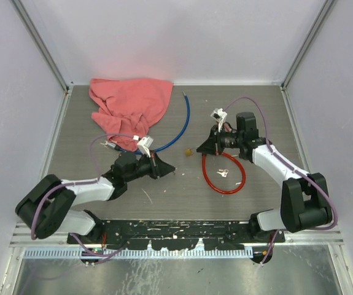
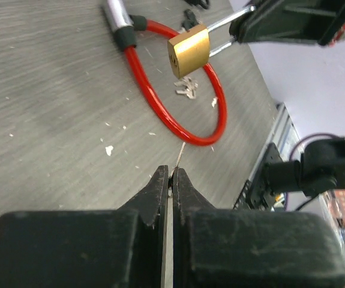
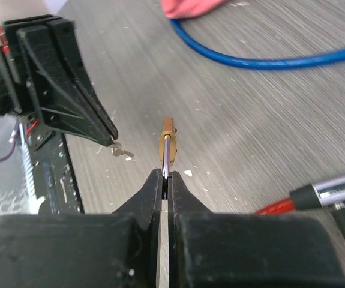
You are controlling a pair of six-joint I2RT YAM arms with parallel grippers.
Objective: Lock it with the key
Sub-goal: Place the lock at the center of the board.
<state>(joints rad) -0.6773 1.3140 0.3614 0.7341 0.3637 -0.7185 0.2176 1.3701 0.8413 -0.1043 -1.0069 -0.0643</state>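
Note:
A small brass padlock (image 2: 189, 51) hangs above the table, held out by its silver shackle, on which my right gripper (image 3: 165, 176) is shut; the right wrist view shows the padlock (image 3: 168, 141) edge-on. My left gripper (image 2: 171, 173) is shut on a thin silver key (image 2: 181, 155) that points toward the padlock from a short way off. From above, the left gripper (image 1: 171, 168) and right gripper (image 1: 202, 149) face each other near the table's middle, the padlock (image 1: 190, 151) between them. The key (image 3: 122, 152) sticks out of the left gripper's fingertips (image 3: 108, 135).
A red cable loop (image 1: 222, 175) with a silver end (image 2: 117, 13) lies under the right gripper, with spare keys (image 1: 223, 173) inside it. A blue cable (image 1: 183, 126) curves behind, beside a red cloth (image 1: 130, 106) at the back left. White walls enclose the table.

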